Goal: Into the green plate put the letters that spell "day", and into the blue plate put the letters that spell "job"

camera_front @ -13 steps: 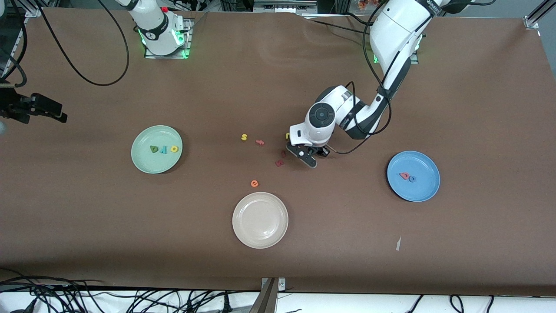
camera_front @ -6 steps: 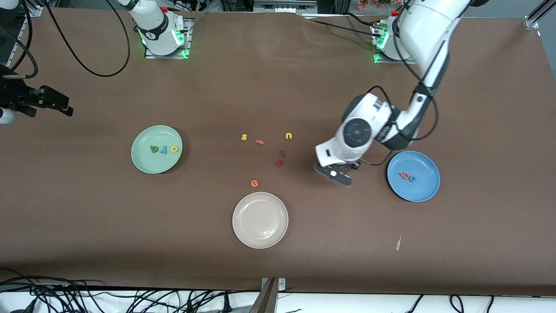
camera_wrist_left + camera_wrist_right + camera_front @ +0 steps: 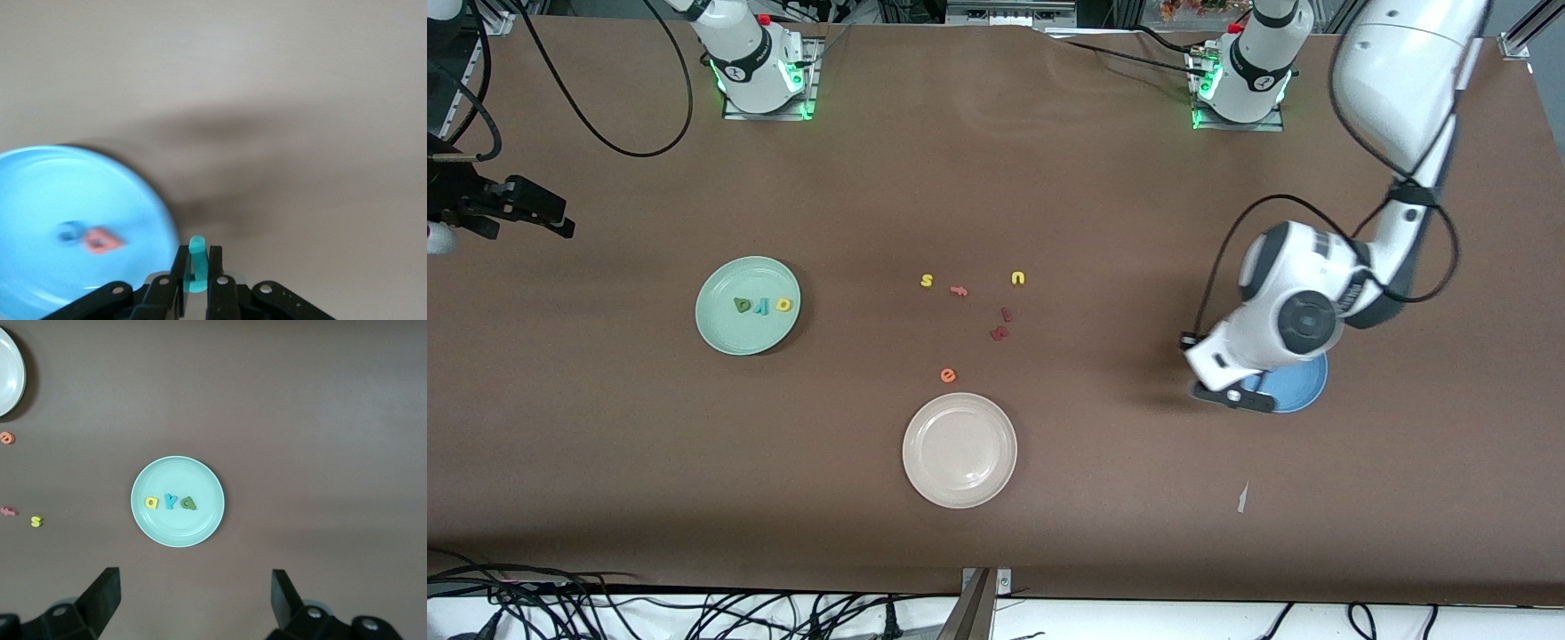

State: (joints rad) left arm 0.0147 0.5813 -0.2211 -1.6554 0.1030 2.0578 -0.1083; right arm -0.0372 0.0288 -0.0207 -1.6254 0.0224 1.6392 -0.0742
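Starting nearest the front camera, a cream-white plate (image 3: pixel 959 450) sits bare on the brown tabletop (image 3: pixel 605 462), with an orange e (image 3: pixel 948 375) just above it in that view. Toward the left arm's end, the blue plate (image 3: pixel 1303 391) is mostly hidden under the left arm's wrist; the left claw (image 3: pixel 197 277) hangs at the plate's rim, closed on the teal j (image 3: pixel 196 265), which stands upright between its fingertips. In the left wrist view the salmon-pink b (image 3: pixel 100 241) and the blue o (image 3: pixel 68 232) already lie on that plate, blurred but probably touching each other. Toward the right arm's end, the green plate (image 3: pixel 748 305) holds the olive-green d (image 3: pixel 743 305), the teal y (image 3: pixel 762 307) and the yellow a (image 3: pixel 783 304) in a row, so "day" looks finished. Farther from the camera, between the plates, lie the leftover yellow s (image 3: pixel 927 281), yellow u (image 3: pixel 1017 278) and small reddish letters. The right claw (image 3: pixel 193 603) waits high over the tabletop with its jaws spread wide and empty. The step in hand appears to be delivering the last letter of "job"; the next move calls for bringing the j fully over the blue plate and releasing it.
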